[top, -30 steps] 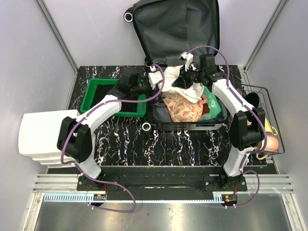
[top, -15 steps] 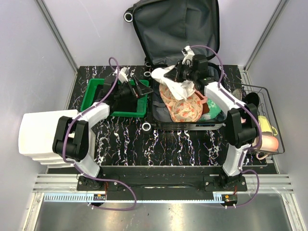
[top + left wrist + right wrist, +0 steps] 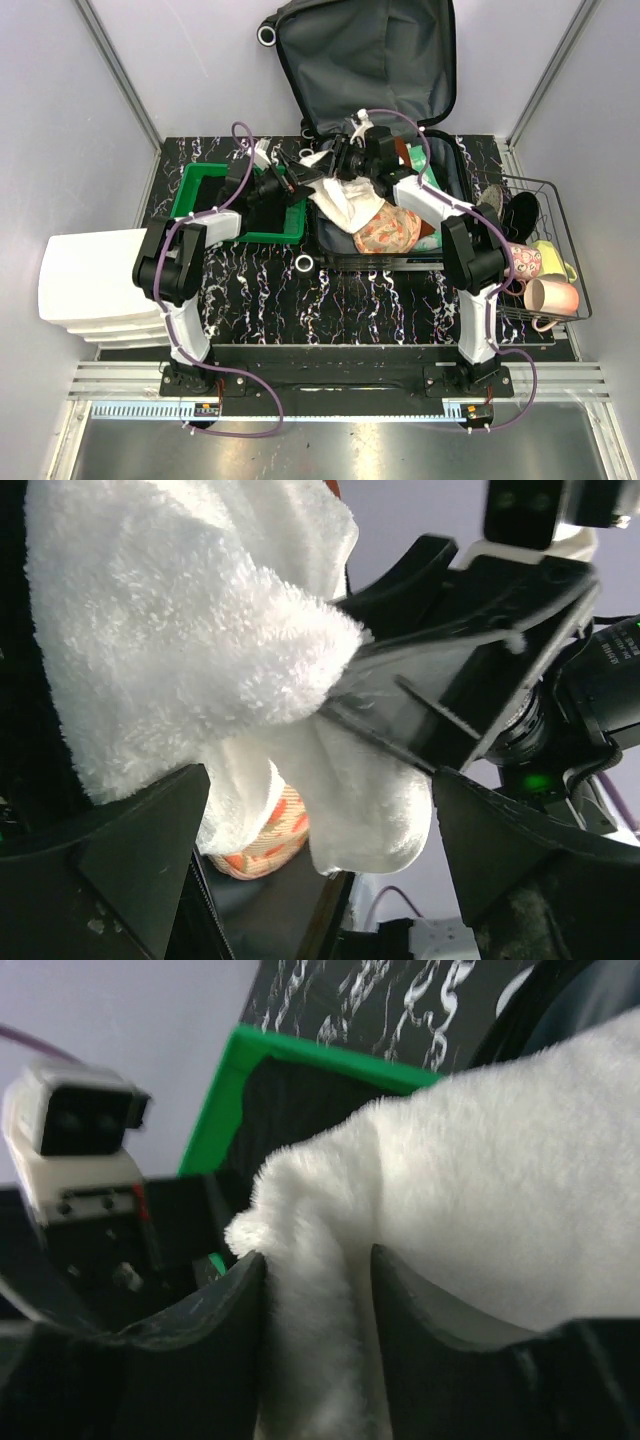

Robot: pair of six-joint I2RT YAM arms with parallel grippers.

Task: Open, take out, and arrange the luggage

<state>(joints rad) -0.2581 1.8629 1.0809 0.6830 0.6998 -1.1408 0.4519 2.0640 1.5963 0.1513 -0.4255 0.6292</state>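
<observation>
The luggage [image 3: 365, 60] stands open at the back, its dark grey lid leaning on the wall and its base [image 3: 445, 250] flat on the table. My right gripper [image 3: 335, 162] is opening around a white fluffy towel [image 3: 345, 200], held above the base's left edge; the towel [image 3: 480, 1160] fills the right wrist view, between my fingers [image 3: 215, 1310]. My left gripper [image 3: 293, 184] is open and empty beside the green bin [image 3: 205, 190], facing the towel [image 3: 180, 640]. An orange patterned cloth [image 3: 388, 230] lies in the base.
A white drawer unit [image 3: 90, 285] stands at the left. A wire basket [image 3: 560, 200] with mugs [image 3: 552, 295] stands at the right. A green item [image 3: 430, 180] lies deeper in the suitcase. The green bin's rim [image 3: 300, 1055] is close below the towel.
My right gripper has carried the towel leftward from the middle of the suitcase to its left edge. My left gripper has drawn back left toward the green bin.
</observation>
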